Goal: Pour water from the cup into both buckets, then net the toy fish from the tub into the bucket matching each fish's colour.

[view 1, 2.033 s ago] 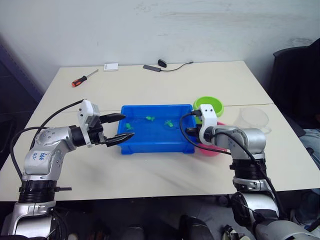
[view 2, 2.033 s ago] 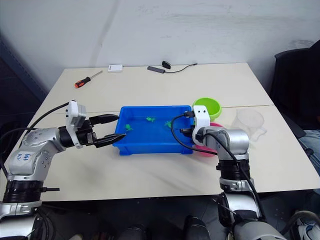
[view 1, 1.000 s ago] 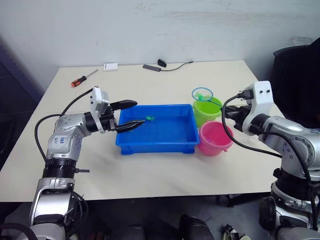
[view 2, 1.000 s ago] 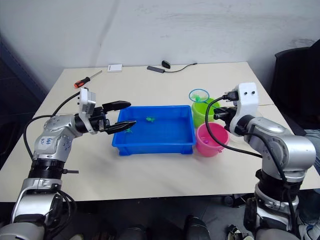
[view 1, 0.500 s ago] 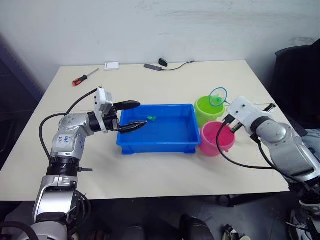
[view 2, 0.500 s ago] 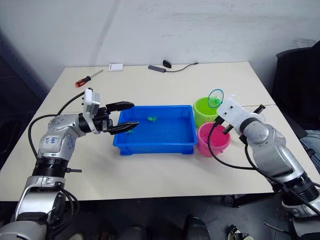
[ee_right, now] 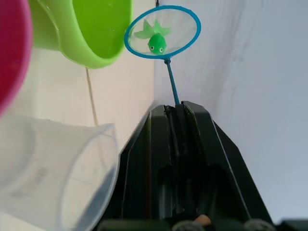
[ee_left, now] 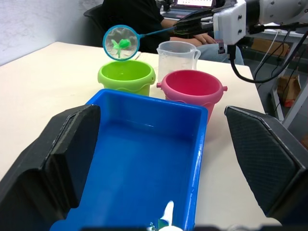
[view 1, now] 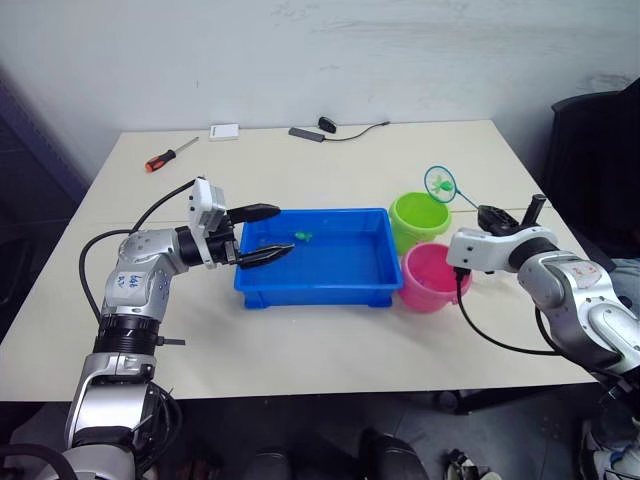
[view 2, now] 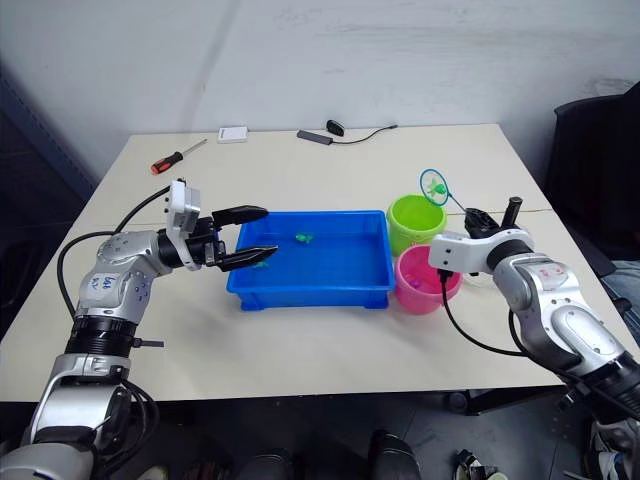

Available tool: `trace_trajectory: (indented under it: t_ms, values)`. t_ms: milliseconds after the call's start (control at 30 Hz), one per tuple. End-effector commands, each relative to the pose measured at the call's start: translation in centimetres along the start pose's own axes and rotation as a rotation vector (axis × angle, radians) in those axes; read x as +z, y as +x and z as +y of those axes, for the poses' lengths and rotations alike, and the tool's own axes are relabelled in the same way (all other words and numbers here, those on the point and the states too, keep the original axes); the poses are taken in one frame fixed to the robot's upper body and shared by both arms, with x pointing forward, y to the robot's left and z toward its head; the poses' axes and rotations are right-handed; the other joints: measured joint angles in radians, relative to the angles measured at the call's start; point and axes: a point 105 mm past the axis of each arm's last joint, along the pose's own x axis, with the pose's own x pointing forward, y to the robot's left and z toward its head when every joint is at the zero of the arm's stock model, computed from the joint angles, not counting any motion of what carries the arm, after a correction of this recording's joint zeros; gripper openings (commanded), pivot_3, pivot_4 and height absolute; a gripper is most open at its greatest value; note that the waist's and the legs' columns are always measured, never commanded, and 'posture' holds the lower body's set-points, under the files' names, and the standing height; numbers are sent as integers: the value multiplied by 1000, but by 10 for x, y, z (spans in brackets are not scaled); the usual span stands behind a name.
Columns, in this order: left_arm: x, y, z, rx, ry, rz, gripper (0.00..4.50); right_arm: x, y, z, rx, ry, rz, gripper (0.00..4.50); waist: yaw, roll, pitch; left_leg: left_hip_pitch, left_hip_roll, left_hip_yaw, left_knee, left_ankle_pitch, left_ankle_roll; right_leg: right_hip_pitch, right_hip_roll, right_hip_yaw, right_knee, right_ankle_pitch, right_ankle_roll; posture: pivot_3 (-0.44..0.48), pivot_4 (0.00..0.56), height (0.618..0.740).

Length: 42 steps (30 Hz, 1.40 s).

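Right wrist view: right gripper (ee_right: pixel 175 113) clamps the net (ee_right: pixel 162 32), a green fish (ee_right: pixel 156 41) lying in its blue hoop.

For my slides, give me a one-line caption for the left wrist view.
Right gripper holds the net, carrying a green fish, above the green bucket behind the blue tub.

Net (view 1: pixel 438 182) with fish (ee_right: pixel 156 42) above the far bucket (view 1: pixel 418 219).

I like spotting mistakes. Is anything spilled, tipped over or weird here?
Nothing is spilled or tipped. The green bucket, pink bucket and blue tub stand upright. One of the stray things: an orange-handled screwdriver lies at the table's far corner, away from the game.
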Motion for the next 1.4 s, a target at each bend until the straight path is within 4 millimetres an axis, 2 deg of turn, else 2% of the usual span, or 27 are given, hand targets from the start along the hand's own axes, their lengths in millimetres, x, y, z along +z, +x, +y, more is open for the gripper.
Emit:
trace_trajectory:
  t_ms: [33, 367, 733, 933, 1033, 1067, 1133, 1167, 1267, 1400]
  values:
    - [10, 1, 0, -1, 39, -24, 4482, 2, -10, -5, -76, -227, -42, 0, 1, 0, 0, 0, 0, 0, 0, 0, 0, 0, 0, 0, 0, 0, 0, 0, 150, 740]
    - [8, 1, -3, -5, 33, -27, 4482, 9, -13, -1, -113, -364, -80, 0, -1, -1, 0, 0, 0, 0, 0, 0, -1, 1, 0, 0, 0, -1, 1, 0, 150, 740]
    - [7, 3, -4, -8, 30, -31, 4482, 5, -13, -2, -130, -485, -66, 0, 0, -1, 0, 0, 0, 0, 0, 1, -1, 1, 0, 0, 0, 0, 0, 0, 150, 740]
    - [7, 3, -4, -7, 28, -34, 4482, 6, -13, -1, -124, -450, -66, 0, -1, -1, 0, 0, 0, 0, 0, 1, -1, 2, 0, 0, 0, 0, 0, 0, 150, 740]
    - [9, -1, -2, 23, 24, -46, 4482, 8, -13, -15, -146, -356, -66, 0, -2, -1, 0, 0, 0, 0, 0, 1, -1, 2, 0, 0, 0, 0, 0, 0, 150, 740]
    - [11, -6, 1, 49, 13, -50, 4482, 8, -13, -21, -131, -210, -65, 0, -2, -1, 0, 0, 0, 0, 0, 1, -1, 2, 0, 0, 1, 0, 0, 0, 150, 740]
    - [12, -11, 3, 79, -1, -53, 4482, 10, -12, -25, -101, -36, -80, 0, -2, -3, 1, 0, 1, 0, 0, 1, -1, 2, 1, 0, 2, 0, 0, 0, 150, 740]
    - [12, -21, 7, 131, -13, -37, 4482, 12, -11, -32, -59, 152, -100, 0, -3, -4, 2, 0, 1, 0, 0, 1, -1, 3, 1, 0, 2, 1, -1, 0, 150, 740]
    - [8, -44, 16, 253, -44, 35, 4482, 24, -10, -45, 46, 538, -188, 0, -12, -4, 3, 1, 1, 0, 0, 1, -1, 4, 1, 0, 7, 1, -1, 0, 150, 740]
    - [1, -71, 22, 394, -82, 124, 4482, 55, -14, -46, 216, 772, -342, 0, -8, -2, 2, 2, 2, -3, -1, -2, 5, 2, 1, 0, 14, 1, -3, 0, 150, 740]
